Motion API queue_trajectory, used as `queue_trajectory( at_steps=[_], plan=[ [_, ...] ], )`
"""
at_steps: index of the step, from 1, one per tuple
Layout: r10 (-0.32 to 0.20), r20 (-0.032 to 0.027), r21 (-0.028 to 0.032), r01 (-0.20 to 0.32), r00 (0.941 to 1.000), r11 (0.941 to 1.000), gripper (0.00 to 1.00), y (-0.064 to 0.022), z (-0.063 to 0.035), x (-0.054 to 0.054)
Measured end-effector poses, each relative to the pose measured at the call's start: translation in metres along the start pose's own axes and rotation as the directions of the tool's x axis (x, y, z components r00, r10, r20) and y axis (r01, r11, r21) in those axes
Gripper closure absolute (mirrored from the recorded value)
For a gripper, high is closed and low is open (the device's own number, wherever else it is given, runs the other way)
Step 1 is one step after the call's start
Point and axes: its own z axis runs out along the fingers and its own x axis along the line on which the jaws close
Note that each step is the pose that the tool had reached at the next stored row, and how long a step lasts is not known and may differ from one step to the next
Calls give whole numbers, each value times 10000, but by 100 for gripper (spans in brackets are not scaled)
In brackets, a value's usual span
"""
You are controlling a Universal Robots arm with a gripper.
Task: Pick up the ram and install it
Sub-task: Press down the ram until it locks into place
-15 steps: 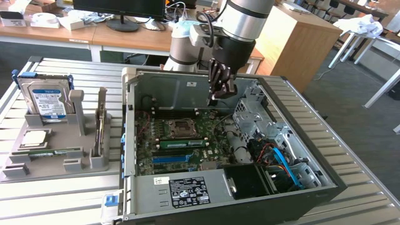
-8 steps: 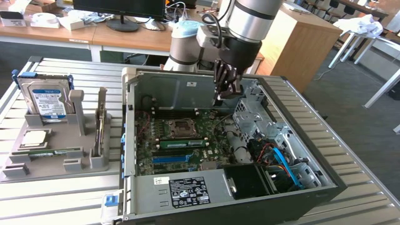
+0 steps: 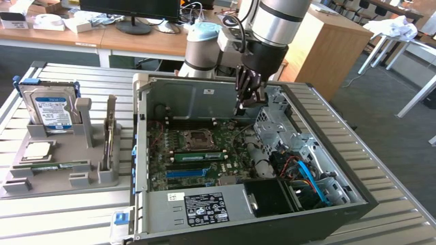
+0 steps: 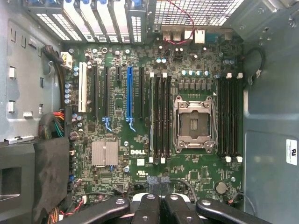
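Note:
A ram stick (image 3: 51, 166), long, thin and green, lies flat in the grey holder (image 3: 61, 181) on the exterior view's left, outside the computer case. A second green ram stick (image 3: 197, 154) stands in a slot on the motherboard, just in front of the processor socket (image 3: 195, 138); the wrist view shows it edge-on (image 4: 152, 119) beside the black slots. My gripper (image 3: 244, 107) hangs over the back of the open case, well above the board. Its fingertips (image 4: 160, 184) are shut together with nothing between them.
The open case (image 3: 156, 204) lies on its side on the slatted table. Its far wall, a drive cage (image 3: 272, 127) and cables (image 3: 303, 176) surround the board. A blue slot (image 4: 129, 95) and the empty socket (image 4: 194, 123) lie below. The holder also carries a hard drive (image 3: 51, 109) and a processor chip (image 3: 35, 149).

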Motion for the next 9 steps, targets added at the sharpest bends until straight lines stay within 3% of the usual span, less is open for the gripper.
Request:
queue_trajectory(
  at_steps=[9],
  plan=[
    [0,0,0,0,10000,10000,90,-2,57,2]
  ],
)
